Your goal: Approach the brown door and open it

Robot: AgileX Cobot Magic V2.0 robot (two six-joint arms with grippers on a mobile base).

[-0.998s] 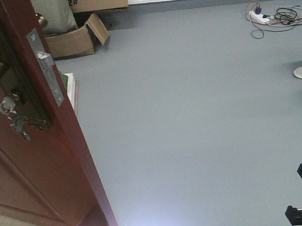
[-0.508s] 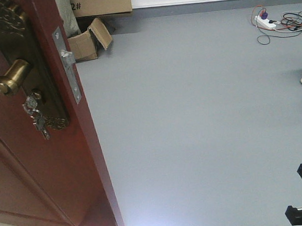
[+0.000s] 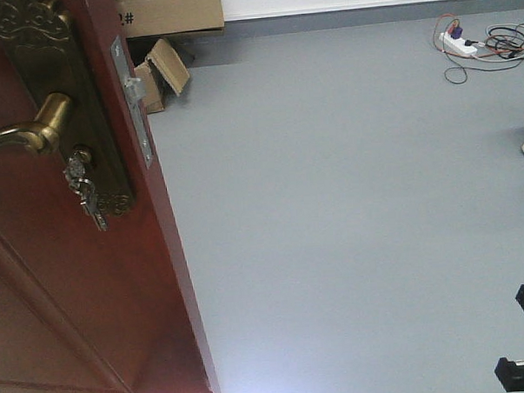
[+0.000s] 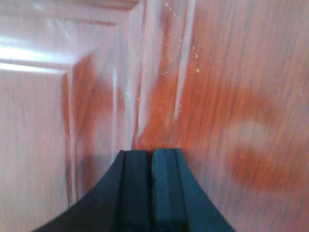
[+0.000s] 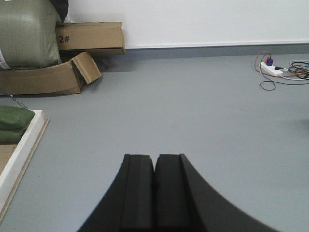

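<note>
The left pincer [image 4: 152, 154] had its two black fingers pressed flat together with nothing between them. Its tips sat right up against the brown door [image 4: 217, 72], by the groove beside a raised panel, though I could not tell whether they touched the wood. The right pincer [image 5: 154, 162] was likewise closed tight and empty, hanging over the bare grey floor [image 5: 193, 106]. In the front view the door filled the left of the frame, its edge slanting from the top down to the bottom. A brass lever handle [image 3: 33, 132] stood at the upper left on an embossed backplate [image 3: 62, 101]. Keys [image 3: 88, 200] hung just under the lever, and a silver latch plate [image 3: 134, 102] sat on the door's edge. Past that edge lay cardboard boxes [image 3: 171, 9] at the top by the wall. A white power strip [image 3: 458, 42] with tangled cables lay at the upper right. In the right wrist view a green sack [image 5: 26, 34] rested on the boxes at the upper left, and a white wooden frame [image 5: 21, 145] lay along the lower left.
</note>
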